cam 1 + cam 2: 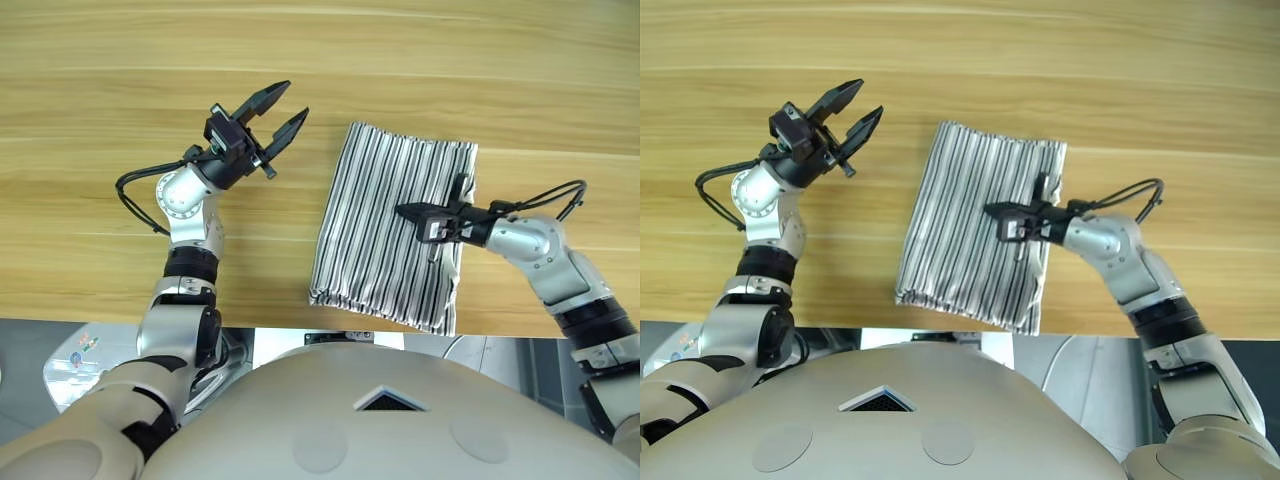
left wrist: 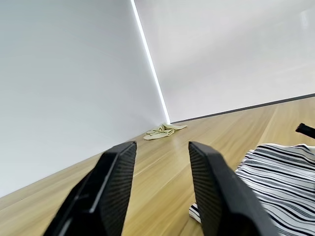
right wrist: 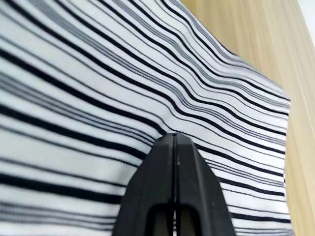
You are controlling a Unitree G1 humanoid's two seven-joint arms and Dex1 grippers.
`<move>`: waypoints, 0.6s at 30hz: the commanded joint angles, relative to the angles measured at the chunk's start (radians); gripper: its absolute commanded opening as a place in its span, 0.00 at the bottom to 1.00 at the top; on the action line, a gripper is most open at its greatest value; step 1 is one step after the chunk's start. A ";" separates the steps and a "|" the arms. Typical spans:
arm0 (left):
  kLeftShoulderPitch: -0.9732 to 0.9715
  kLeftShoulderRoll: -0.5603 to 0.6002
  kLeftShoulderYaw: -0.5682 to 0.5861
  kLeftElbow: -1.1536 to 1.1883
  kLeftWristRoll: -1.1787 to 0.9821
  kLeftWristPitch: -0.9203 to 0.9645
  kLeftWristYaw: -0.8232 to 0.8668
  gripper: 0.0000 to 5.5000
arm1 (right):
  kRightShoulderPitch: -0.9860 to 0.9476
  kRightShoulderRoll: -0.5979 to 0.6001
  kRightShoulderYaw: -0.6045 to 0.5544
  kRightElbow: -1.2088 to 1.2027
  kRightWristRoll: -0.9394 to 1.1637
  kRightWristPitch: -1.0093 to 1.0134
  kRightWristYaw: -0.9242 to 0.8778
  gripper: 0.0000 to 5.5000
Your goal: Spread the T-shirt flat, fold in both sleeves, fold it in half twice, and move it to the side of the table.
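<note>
— Wood-grain table (image 1: 120, 60) is seen all around; where is the T-shirt (image 1: 370, 220) found?
— It is laid on that table, folded into a striped rectangle.
— How is the right gripper (image 1: 402, 211) set?
— It is placed over the T-shirt's right half. Its fingers are pressed together with the tips against the fabric. Whether cloth is pinched cannot be told.
— And the left gripper (image 1: 296, 99)?
— It is held raised, left of the T-shirt and apart from it. The fingers are spread wide and nothing is gripped.
— Anything else?
— A small pale cloth (image 2: 165, 131) is seen far beyond the T-shirt.
</note>
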 commanded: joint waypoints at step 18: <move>-0.007 0.002 0.000 0.036 0.007 -0.011 0.005 0.36 | 0.059 -0.157 -0.280 -0.037 -0.264 0.244 -0.182 0.00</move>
